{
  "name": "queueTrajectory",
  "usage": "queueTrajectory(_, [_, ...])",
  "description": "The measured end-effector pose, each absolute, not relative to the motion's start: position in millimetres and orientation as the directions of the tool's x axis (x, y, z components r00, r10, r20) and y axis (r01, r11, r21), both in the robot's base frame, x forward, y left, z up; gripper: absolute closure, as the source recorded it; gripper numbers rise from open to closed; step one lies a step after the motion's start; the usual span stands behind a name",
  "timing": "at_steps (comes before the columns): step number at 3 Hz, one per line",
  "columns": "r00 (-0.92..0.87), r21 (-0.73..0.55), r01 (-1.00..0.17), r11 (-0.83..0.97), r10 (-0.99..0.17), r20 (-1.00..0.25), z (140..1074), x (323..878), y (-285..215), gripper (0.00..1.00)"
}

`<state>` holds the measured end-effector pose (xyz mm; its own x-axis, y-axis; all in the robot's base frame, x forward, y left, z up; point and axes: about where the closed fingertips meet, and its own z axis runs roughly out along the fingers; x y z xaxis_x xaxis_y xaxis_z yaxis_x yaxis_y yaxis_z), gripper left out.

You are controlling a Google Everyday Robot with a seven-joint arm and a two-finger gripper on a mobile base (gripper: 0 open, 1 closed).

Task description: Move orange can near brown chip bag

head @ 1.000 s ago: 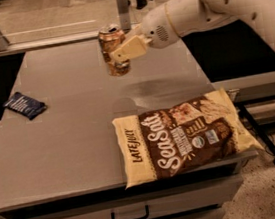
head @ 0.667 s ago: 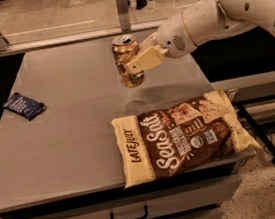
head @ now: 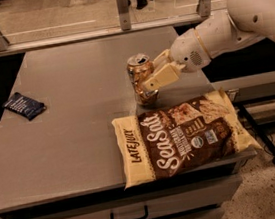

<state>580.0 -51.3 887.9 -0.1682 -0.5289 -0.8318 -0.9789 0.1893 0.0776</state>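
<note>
dim warm light, shadow beneath jaws

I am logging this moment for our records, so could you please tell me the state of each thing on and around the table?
orange can: upright, being released, just behind the chip bag's far edge; contact with the table unclear.
gripper: opening at the orange can's side, over the table's middle right.
chip bag: lying flat, label up, at the table's front right.
blue packet: lying flat near the left edge.
drawer: shut.
</note>
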Motion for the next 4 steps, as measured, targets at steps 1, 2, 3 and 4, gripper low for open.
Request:
queueTrajectory(1, [-0.169,0.104,-0.983,0.149,-0.54,-0.824,872,564,-69,0.28])
queueTrajectory(2, [-0.165,0.106,-0.985,0.138,-0.544,-0.822,868,555,-78,0.04])
queueTrajectory(3, [-0.142,0.078,-0.987,0.138,-0.552,-0.822,877,559,-85,0.0])
queueTrajectory(4, [-0.085,0.003,-0.99,0.142,-0.571,-0.817,909,579,-90,0.0])
